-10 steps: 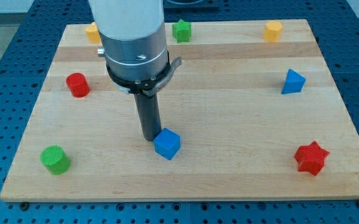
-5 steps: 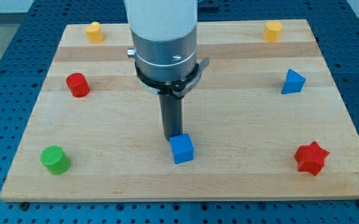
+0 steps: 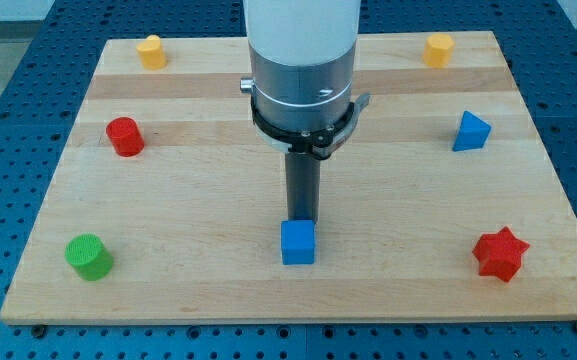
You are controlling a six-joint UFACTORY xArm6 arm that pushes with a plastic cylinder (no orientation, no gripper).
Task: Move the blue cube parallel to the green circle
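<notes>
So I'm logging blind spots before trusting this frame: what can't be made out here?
- My tip: in the camera view its very end meets the blue cube's top edge; contact cannot be confirmed.
- Wooden board: the arm's grey cylinder covers part of the top middle; anything behind it is hidden.
- The arm above the cylinder: cut off by the view's top edge.

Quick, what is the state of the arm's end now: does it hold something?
No hand, only my tip: it holds nothing, and sits right behind the blue cube, at its top side in the view.
</notes>
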